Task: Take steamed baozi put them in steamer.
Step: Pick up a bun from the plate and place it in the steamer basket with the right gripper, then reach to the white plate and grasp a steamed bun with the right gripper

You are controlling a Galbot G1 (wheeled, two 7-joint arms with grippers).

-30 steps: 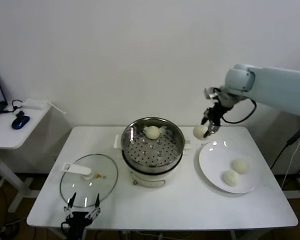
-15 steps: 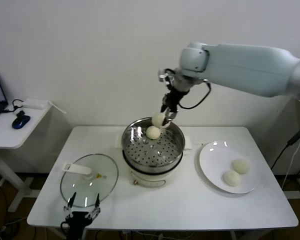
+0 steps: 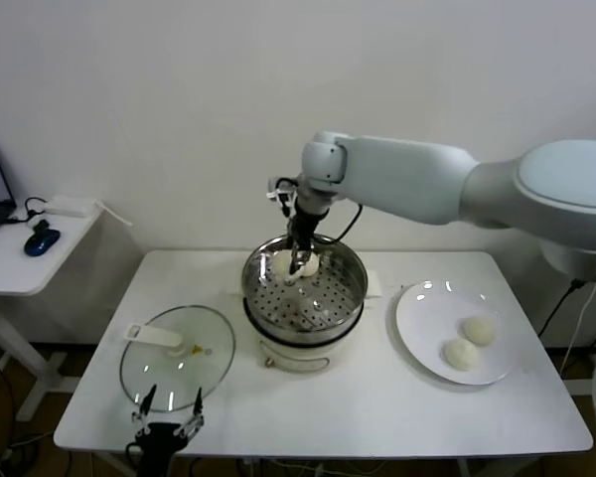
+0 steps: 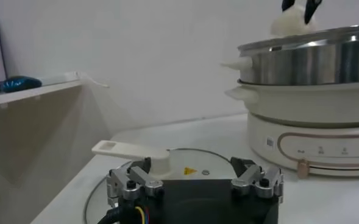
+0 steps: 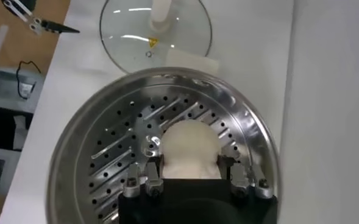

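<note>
My right gripper (image 3: 298, 260) is shut on an off-white baozi (image 3: 282, 264) and holds it at the steamer's rim, over the back of the perforated tray (image 5: 106, 158). In the right wrist view the baozi (image 5: 191, 146) sits between the fingers of the right gripper (image 5: 190, 165). A second baozi (image 3: 317, 261) lies on the tray just right of the gripper, partly hidden. Two more baozi (image 3: 477, 330) (image 3: 460, 353) lie on the white plate (image 3: 417, 313) to the right. My left gripper (image 3: 164, 402) is open and empty at the table's front left edge.
The glass lid (image 3: 177, 356) with a white handle lies flat on the table left of the steamer, just beyond the left gripper (image 4: 194, 179). A side table (image 3: 20, 260) with a mouse and laptop stands at the far left.
My right gripper carried the baozi from above the plate leftward to the steamer and is lowering it toward the back of the tray. The left arm has not moved.
</note>
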